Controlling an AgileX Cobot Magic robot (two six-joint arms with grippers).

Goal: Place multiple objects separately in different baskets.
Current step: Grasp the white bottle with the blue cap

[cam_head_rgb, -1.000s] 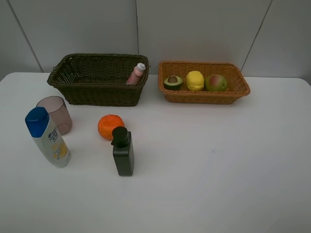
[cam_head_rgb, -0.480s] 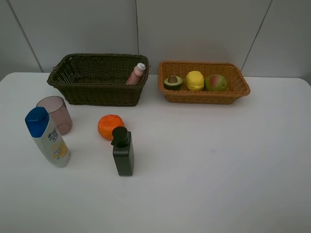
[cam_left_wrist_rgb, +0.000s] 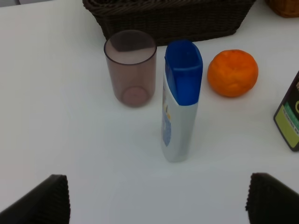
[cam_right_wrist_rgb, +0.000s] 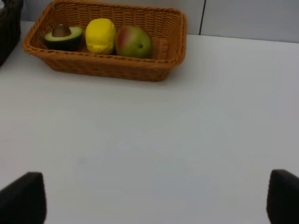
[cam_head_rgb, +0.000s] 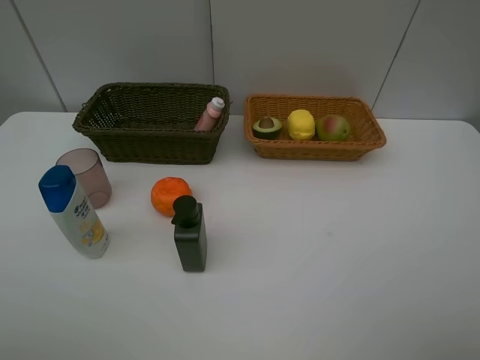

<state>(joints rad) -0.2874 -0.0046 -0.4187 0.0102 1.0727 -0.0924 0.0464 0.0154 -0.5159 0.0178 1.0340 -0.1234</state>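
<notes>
The dark basket at the back left holds the pink bottle. In the light orange basket lie the halved avocado, lemon and mango. On the table stand the mauve cup, white blue-capped bottle, orange and black pump bottle. My left gripper is open, well short of the blue-capped bottle. My right gripper is open over bare table, apart from the orange basket. Neither arm shows in the exterior high view.
The white table meets a grey panelled wall behind the baskets. The cup and orange flank the blue-capped bottle in the left wrist view, with the black bottle at the frame's edge.
</notes>
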